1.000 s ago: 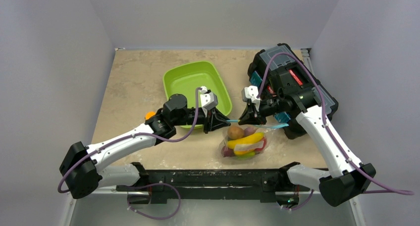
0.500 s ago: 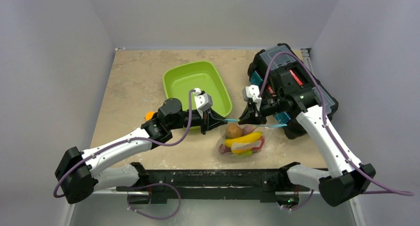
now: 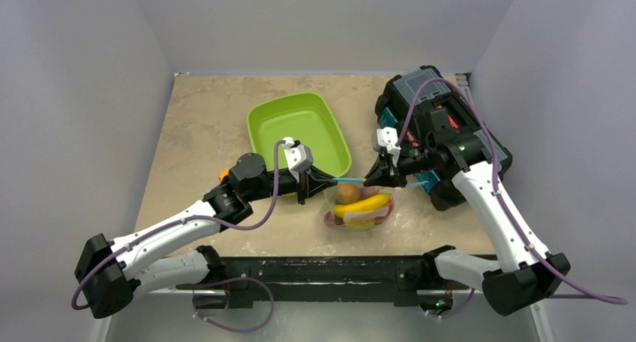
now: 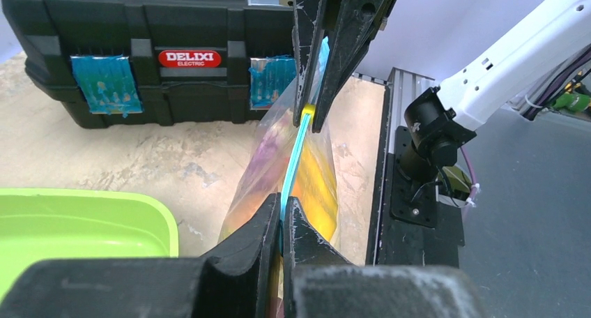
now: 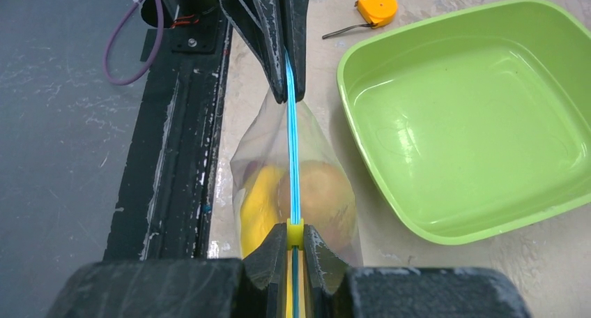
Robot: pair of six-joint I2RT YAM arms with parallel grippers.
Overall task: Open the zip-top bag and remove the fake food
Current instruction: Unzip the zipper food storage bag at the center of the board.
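Centre of the top view: the zip-top bag [image 3: 388, 209] hangs stretched between the two arms. The left gripper [image 3: 322, 179], jaws shut, pinches one end of the teal zip strip [image 4: 296, 150]. The right gripper [image 3: 370, 180], jaws shut, clamps the yellow slider [image 5: 295, 232]. The seal looks partly open, with all the fake food [image 3: 363, 205] inside and removal not begun. The toolbox [image 4: 188, 25] label reads "DELIXI ELECTRIC".

Left tool [image 3: 328, 180] and right tool [image 3: 368, 181] face each other tip to tip, near together, both clamped tight.
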